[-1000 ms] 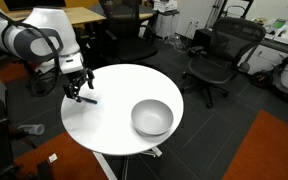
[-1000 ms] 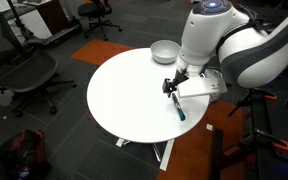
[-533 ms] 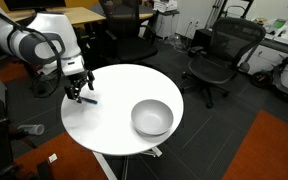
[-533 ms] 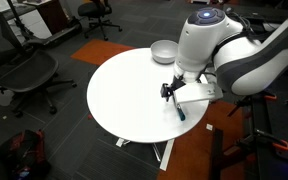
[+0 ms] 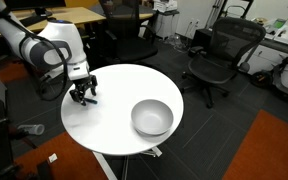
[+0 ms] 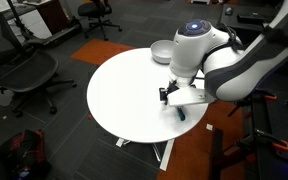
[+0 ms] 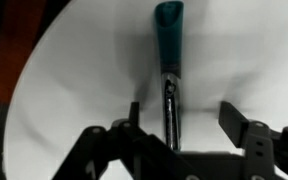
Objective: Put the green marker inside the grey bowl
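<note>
The green marker lies flat on the round white table, near its edge; the wrist view shows its teal cap far and its dark shaft running toward me. My gripper is open and low over it, one finger on each side of the shaft, not touching. In both exterior views the gripper hangs just above the table, and the marker's end peeks out beyond it. The grey bowl stands on the opposite side of the table, empty.
Black office chairs stand around the table on dark carpet. A wooden desk is behind the arm. An orange floor mat lies beyond the table.
My gripper has come down closer to the table over the marker and turned a little. The marker and bowl have not moved.
</note>
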